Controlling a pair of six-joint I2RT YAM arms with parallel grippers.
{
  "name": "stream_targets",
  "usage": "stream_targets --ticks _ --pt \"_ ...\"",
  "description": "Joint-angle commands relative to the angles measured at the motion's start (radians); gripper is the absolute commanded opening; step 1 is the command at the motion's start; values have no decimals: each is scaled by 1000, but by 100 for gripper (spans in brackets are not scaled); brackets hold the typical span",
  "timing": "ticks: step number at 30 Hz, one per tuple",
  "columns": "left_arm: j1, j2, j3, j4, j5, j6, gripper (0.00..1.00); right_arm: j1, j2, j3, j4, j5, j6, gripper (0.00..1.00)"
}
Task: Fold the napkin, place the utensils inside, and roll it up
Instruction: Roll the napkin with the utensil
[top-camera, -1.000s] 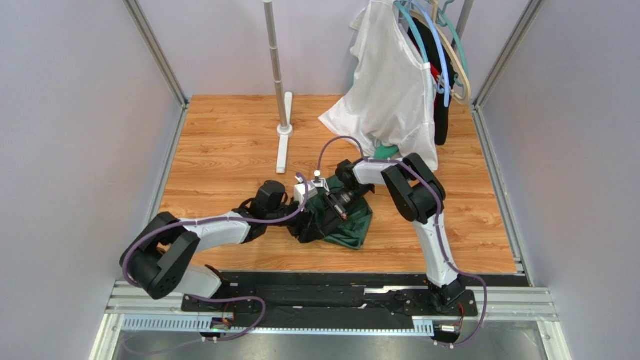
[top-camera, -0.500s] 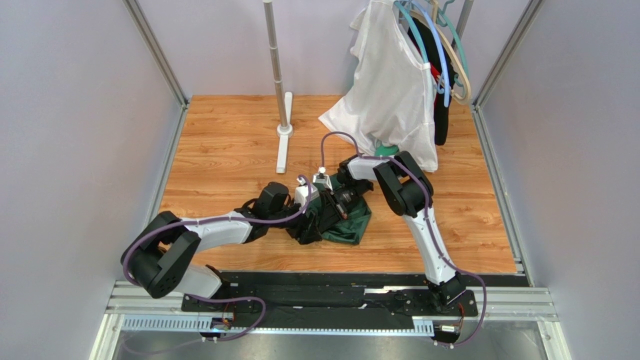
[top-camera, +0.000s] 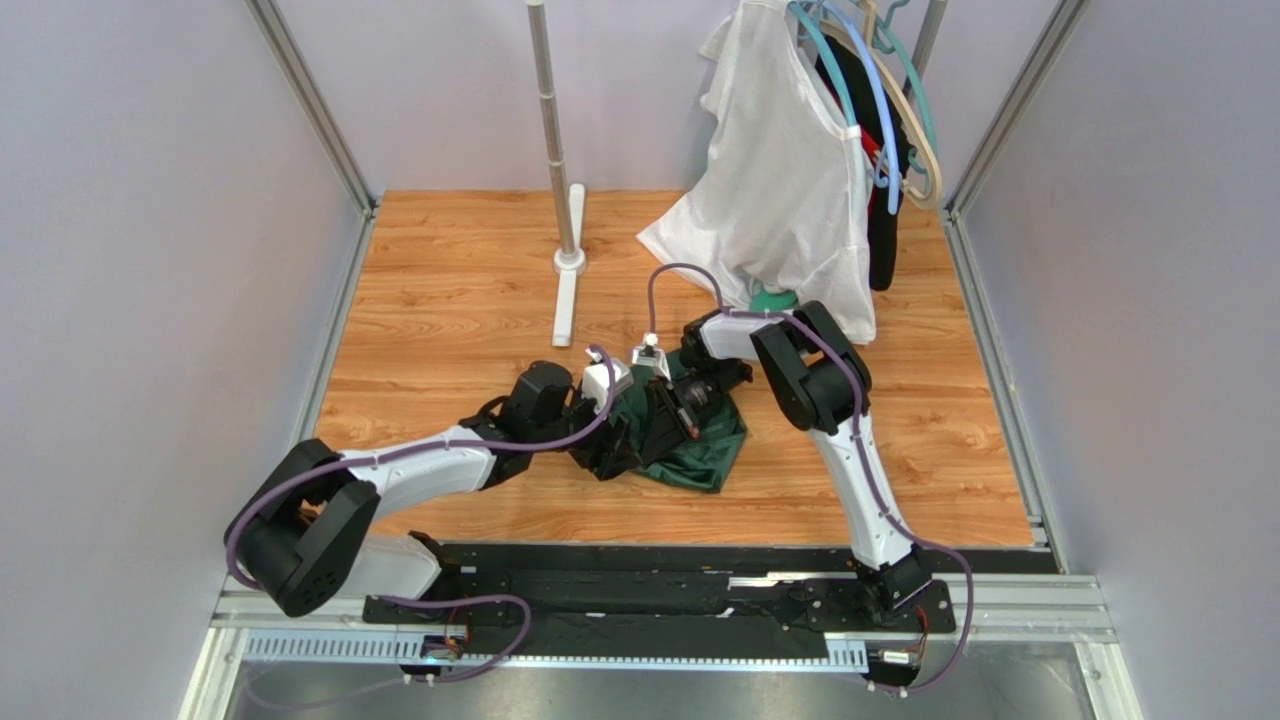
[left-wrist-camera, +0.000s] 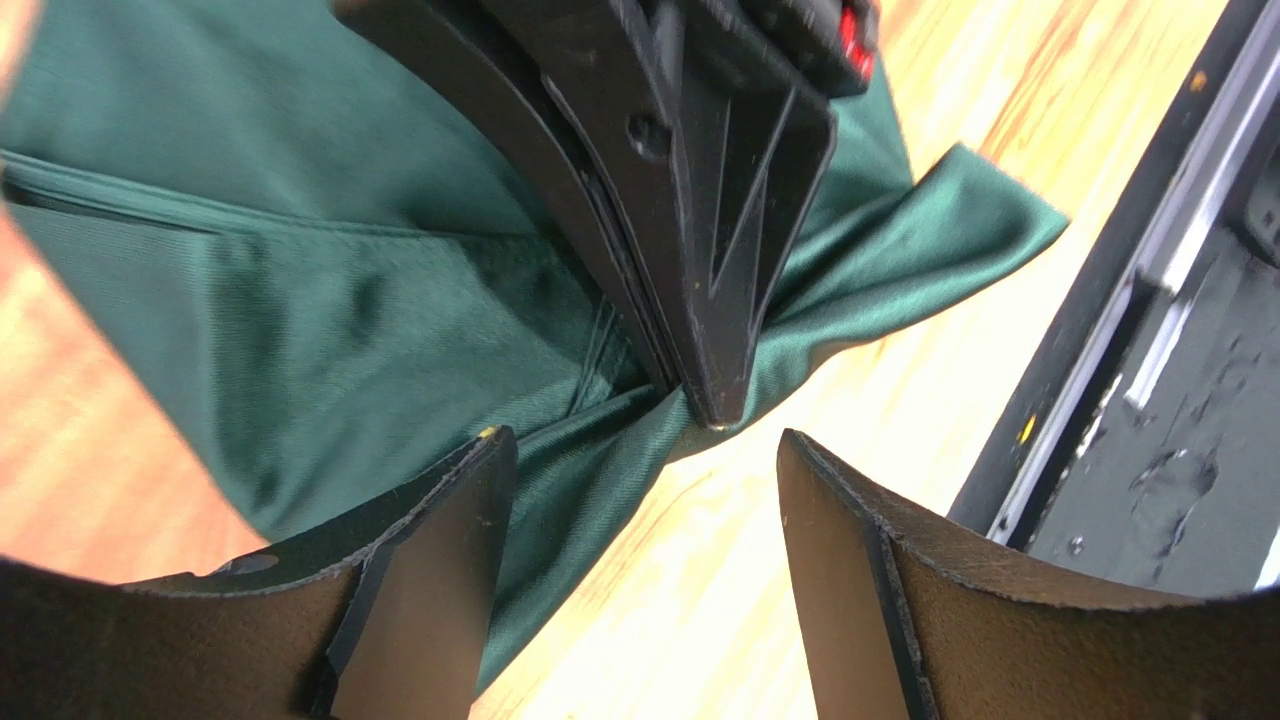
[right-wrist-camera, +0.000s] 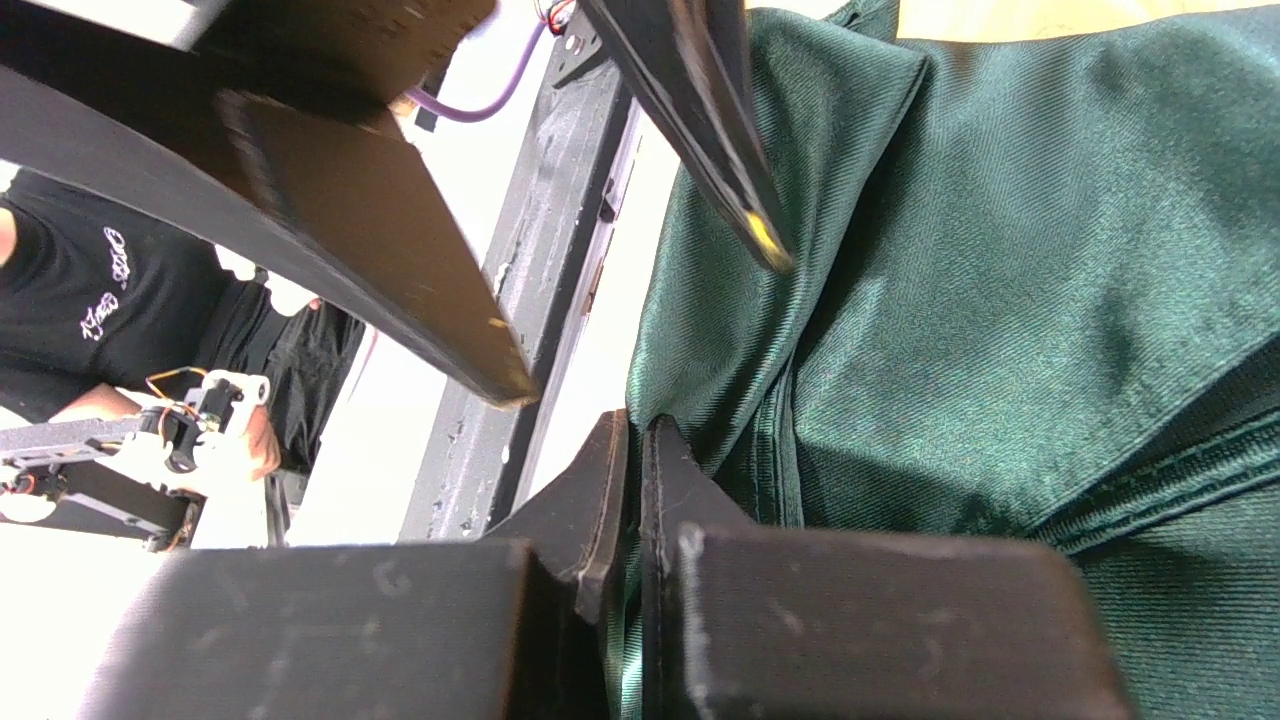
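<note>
The dark green napkin (top-camera: 706, 447) lies bunched on the wooden table in front of both arms. It fills the left wrist view (left-wrist-camera: 301, 315) and the right wrist view (right-wrist-camera: 1022, 300). My right gripper (right-wrist-camera: 634, 450) is shut on a folded edge of the napkin, with cloth pinched between its fingers; it also shows in the top view (top-camera: 679, 408). My left gripper (left-wrist-camera: 646, 473) is open, its fingers (left-wrist-camera: 436, 555) straddling the napkin's corner just below the right gripper's tip. In the top view it (top-camera: 619, 438) sits at the napkin's left side. No utensils are in view.
A white garment (top-camera: 781, 165) hangs on hangers at the back right, with a brighter green garment (top-camera: 771, 303) below it. A rack pole (top-camera: 553, 135) and its white base (top-camera: 567, 300) stand at the back. A black rail (top-camera: 676, 578) runs along the near edge.
The right gripper has stayed nearly in place with the napkin's edge in its grip. The left arm has shifted a little left and back. The napkin bunch has hardly moved.
</note>
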Motion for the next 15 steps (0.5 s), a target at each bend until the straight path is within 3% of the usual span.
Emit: stream_targets --ticks 1,15 --pt "-4 -53 14 46 -26 -16 74 -9 -40 -14 -352 -55 -36 0" --pt "-2 -5 34 13 -29 27 76 -20 -106 20 -350 -29 27 0"
